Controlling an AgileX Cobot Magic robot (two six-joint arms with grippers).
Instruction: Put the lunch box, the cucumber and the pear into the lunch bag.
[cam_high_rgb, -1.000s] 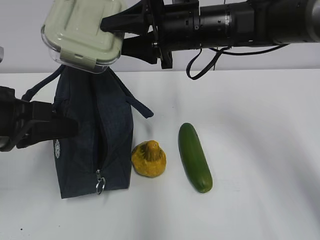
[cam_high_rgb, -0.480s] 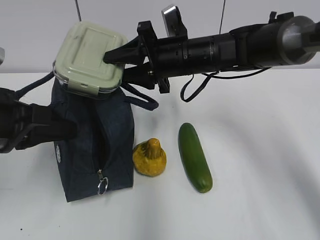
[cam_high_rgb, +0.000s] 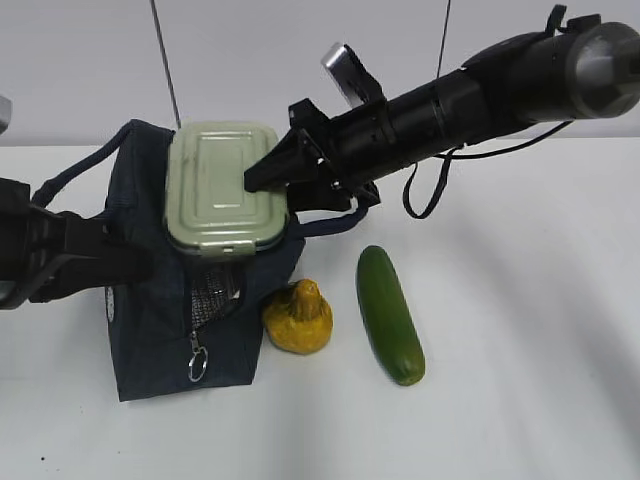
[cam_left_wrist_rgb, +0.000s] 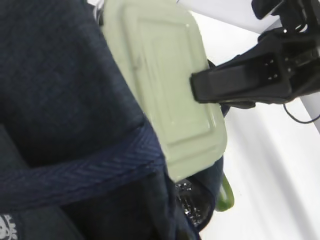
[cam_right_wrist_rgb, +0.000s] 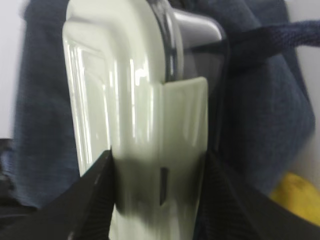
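We see the lunch box (cam_high_rgb: 212, 188) in the lunch bag's (cam_high_rgb: 150, 330) mouth; pear (cam_high_rgb: 297, 318) just right, cucumber (cam_high_rgb: 389, 313) beyond.

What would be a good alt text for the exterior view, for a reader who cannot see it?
The right pincer holds the green-lidded lunch box in the open mouth of the navy lunch bag, which the left arm steadies from the left. A yellow pear and a cucumber lie on the white table beside the bag.
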